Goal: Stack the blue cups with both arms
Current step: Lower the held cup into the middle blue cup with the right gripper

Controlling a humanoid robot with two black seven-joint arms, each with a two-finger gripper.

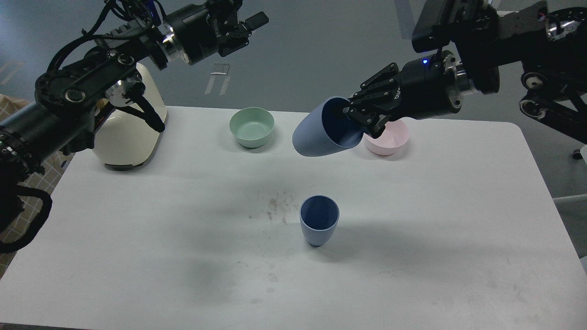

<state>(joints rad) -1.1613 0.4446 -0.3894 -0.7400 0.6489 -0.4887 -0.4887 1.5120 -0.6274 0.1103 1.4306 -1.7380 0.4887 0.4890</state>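
Right gripper fingers pinch the tilted cup's rim, carrying it toward the upright cup; left gripper fingers: open, empty.

One blue cup is held tilted above the white table by the right gripper, its rim pinched. A second blue cup stands upright below. The left gripper is raised, empty.

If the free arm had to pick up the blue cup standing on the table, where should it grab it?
Probably by the rim. The standing blue cup is upright, mouth open upward, with bare table all round, so the left gripper could come from above, one finger inside and one outside the wall. The right gripper holds the tilted blue cup this way.
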